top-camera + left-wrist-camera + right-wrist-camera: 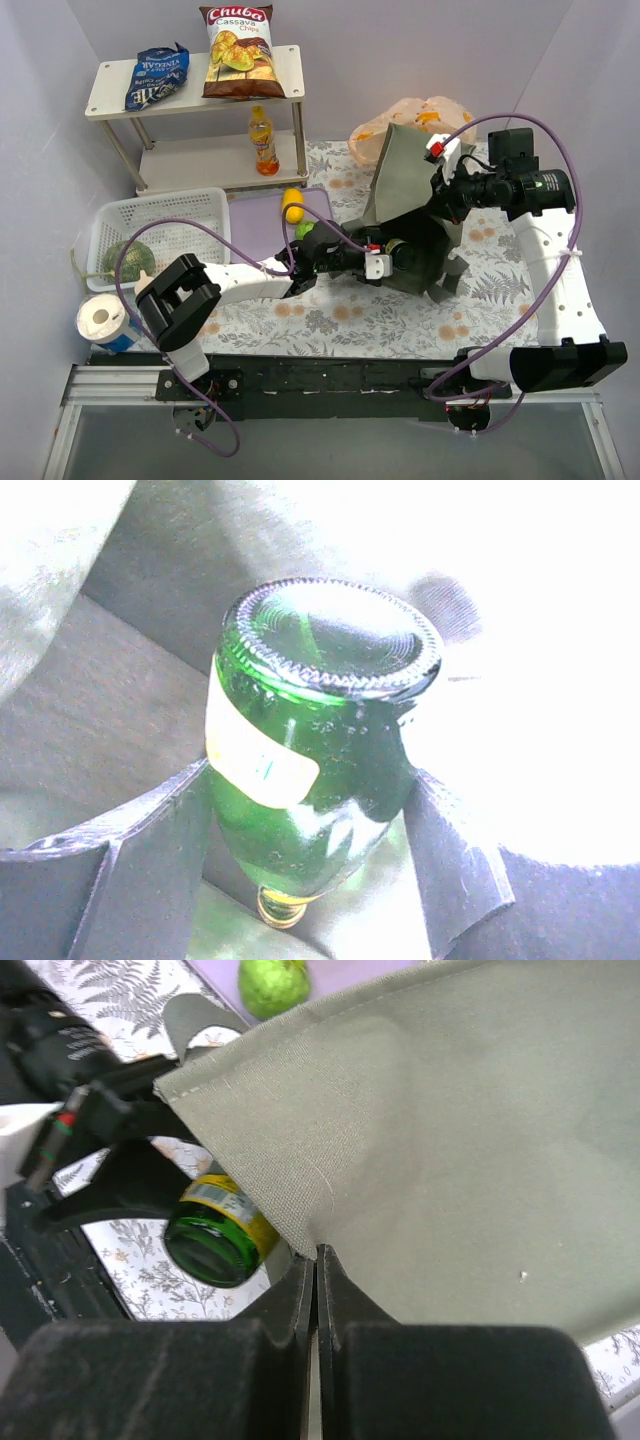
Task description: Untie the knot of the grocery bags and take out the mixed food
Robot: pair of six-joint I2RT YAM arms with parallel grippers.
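The peach-orange plastic grocery bag (415, 118) lies at the back right, behind an olive-green tote (400, 180); its knot cannot be made out. My right gripper (440, 160) is shut on the tote's fabric edge (316, 1260) and holds it lifted. My left gripper (385, 258) reaches into the tote's mouth and is shut on a green glass bottle (310, 780) with a yellow label, its base toward the camera. The bottle also shows in the right wrist view (215, 1235). A yellow fruit (292, 205) and a green fruit (305, 230) lie on a purple mat (262, 225).
A white shelf (190, 90) at the back left holds the Chuba chips bag (237, 50), a dark-blue snack bag (155, 75) and an orange drink bottle (263, 140). A white basket (160, 215) holds a green melon (127, 260). A paper roll (103, 320) stands at the front left.
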